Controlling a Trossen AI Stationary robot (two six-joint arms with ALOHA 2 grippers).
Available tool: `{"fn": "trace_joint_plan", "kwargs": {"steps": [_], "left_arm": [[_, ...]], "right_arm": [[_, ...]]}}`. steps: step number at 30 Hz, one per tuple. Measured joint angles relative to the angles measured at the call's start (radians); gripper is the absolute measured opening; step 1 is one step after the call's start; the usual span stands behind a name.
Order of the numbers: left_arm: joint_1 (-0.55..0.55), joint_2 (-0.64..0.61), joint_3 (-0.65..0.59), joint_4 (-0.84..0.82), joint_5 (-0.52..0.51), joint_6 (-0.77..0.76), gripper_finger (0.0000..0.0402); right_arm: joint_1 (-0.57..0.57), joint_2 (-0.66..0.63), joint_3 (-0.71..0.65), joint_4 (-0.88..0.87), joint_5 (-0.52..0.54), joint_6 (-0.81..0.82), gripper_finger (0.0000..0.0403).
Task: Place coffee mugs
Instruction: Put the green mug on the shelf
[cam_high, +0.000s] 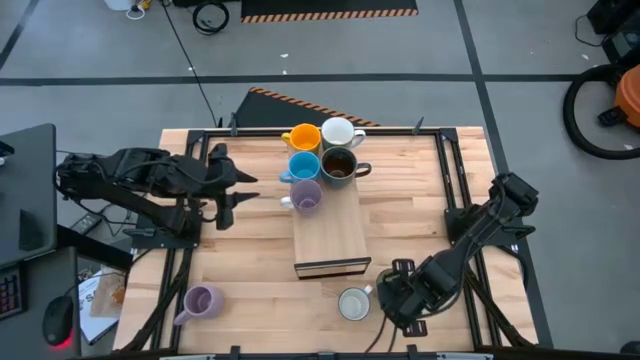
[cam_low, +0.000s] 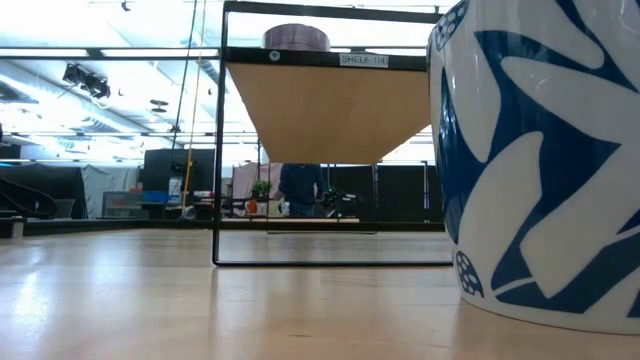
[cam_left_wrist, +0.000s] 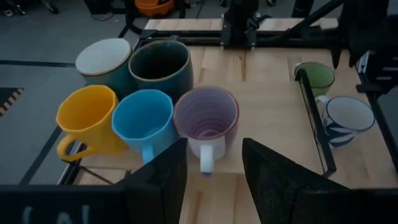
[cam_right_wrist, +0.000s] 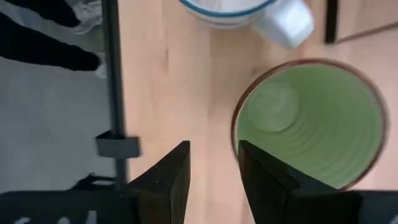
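Five mugs stand upright at the far end of the pale wooden board (cam_high: 330, 235): orange (cam_high: 300, 138), white (cam_high: 340, 132), blue (cam_high: 303, 165), dark brown (cam_high: 338, 167) and lavender (cam_high: 306, 196). My left gripper (cam_high: 240, 190) is open just left of the board. In its wrist view the lavender mug's handle (cam_left_wrist: 207, 158) points into the gap ahead of the gripper (cam_left_wrist: 214, 146), untouched. My right gripper (cam_high: 400, 298) is open near the table's near edge, at the green mug (cam_right_wrist: 311, 124), beside a white mug with a blue pattern (cam_high: 353, 303). My right gripper (cam_right_wrist: 214, 149) comes from above at the green mug's rim (cam_right_wrist: 236, 134). One finger (cam_right_wrist: 264, 177) stands over the opening, the other outside the wall. Whether either finger touches the mug I cannot tell. The mug stands upright on the table.
A second lavender mug (cam_high: 203, 302) sits on the table near its near-left corner. The board is a shelf raised on a thin black frame (cam_low: 218, 140). Black rails (cam_high: 450, 170) run along the table's sides. Bare wood lies left and right of the board.
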Motion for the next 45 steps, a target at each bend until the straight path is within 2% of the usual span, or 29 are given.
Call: {"fn": "trace_joint_plan", "kwargs": {"steps": [9,14,19,27,33,37,45], "left_arm": [[0.000,-0.001,0.000,-0.036,0.000,-0.005,0.0160],[-0.001,-0.001,0.000,-0.041,0.000,-0.007,0.0160],[-0.001,-0.001,0.000,-0.041,0.001,-0.008,0.0160],[-0.001,-0.001,0.000,-0.041,0.001,-0.007,0.0160],[-0.001,0.000,0.000,-0.041,0.004,-0.008,0.0160],[-0.001,0.000,0.000,-0.041,0.004,-0.013,0.0160],[-0.001,0.000,0.000,-0.040,0.004,-0.008,0.0160]], "right_arm": [[0.051,0.040,0.000,-0.050,0.140,-0.171,0.0143],[0.055,0.103,0.000,-0.032,0.120,-0.246,0.0142],[0.054,0.162,-0.001,-0.032,0.120,-0.251,0.0134],[0.049,0.200,-0.002,-0.024,0.086,-0.241,0.0080],[0.040,0.196,-0.002,-0.035,0.038,-0.240,0.0024],[0.026,0.163,-0.002,-0.071,0.015,-0.238,0.0024],[-0.065,0.042,-0.002,-0.291,0.011,-0.161,0.0028]]}}
